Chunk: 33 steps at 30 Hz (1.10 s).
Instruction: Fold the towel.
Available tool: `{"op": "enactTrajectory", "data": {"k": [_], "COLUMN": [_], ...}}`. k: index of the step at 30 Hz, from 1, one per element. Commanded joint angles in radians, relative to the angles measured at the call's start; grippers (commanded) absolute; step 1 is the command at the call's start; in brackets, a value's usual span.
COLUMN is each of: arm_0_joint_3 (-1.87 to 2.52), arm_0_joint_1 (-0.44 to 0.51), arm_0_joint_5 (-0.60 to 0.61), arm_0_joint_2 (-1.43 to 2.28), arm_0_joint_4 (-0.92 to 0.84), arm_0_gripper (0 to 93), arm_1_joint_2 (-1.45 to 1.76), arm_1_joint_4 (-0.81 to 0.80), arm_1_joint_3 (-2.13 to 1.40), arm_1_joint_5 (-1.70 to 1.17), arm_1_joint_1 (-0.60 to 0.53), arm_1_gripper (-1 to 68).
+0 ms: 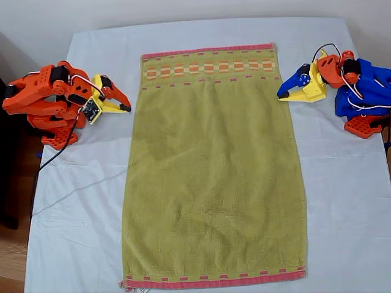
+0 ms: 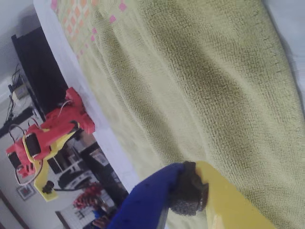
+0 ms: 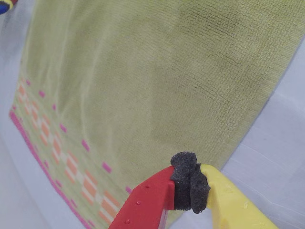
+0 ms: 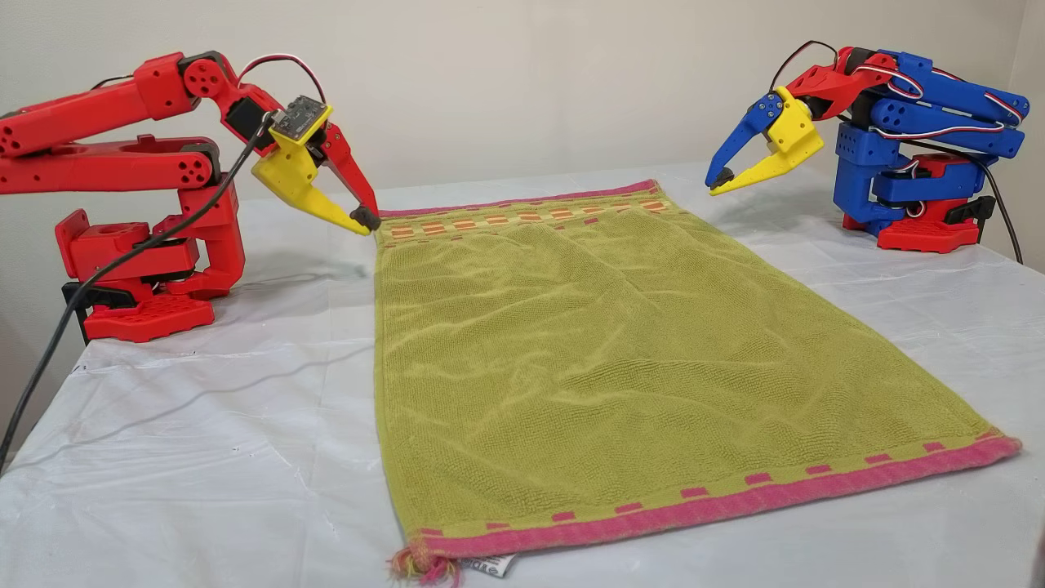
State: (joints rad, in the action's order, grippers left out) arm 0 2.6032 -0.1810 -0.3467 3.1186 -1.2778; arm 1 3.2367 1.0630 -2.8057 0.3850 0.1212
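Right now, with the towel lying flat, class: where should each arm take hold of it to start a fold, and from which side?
Grip the towel at its two corners on the checked-stripe end, nearest both arms. My first gripper comes in from the exterior view's right, my second gripper from its left. The cloth lies flat, so the jaws should probably slide in low and pinch the edge.
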Motion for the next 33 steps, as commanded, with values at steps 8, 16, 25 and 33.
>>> {"op": "enactTrajectory", "data": {"k": [8,16,25,33], "arm_0_joint_3": [-0.588,-0.956,-1.439,-1.597], "arm_0_joint_1": [-0.060,-0.173,-0.295,-0.353], "arm_0_joint_5": [-0.204,-0.385,-0.471,-0.488], "arm_0_joint_2": [-0.505,-0.893,-1.167,-1.319], "arm_0_joint_4": [-0.095,-0.345,-0.733,-0.792], "arm_0_gripper": [0.1,0.1,2.3,2.9], "arm_1_joint_2": [-0.273,-0.796,-1.278,-1.624], "arm_1_joint_4": [0.192,0.486,0.735,0.735], "arm_1_joint_3": [0.494,1.103,1.730,2.057], "arm_1_joint_5": [0.229,0.293,0.442,0.420], "arm_1_joint_1": [0.198,0.273,0.311,0.268], "arm_1_gripper": [0.0,0.2,9.2,19.7]}}
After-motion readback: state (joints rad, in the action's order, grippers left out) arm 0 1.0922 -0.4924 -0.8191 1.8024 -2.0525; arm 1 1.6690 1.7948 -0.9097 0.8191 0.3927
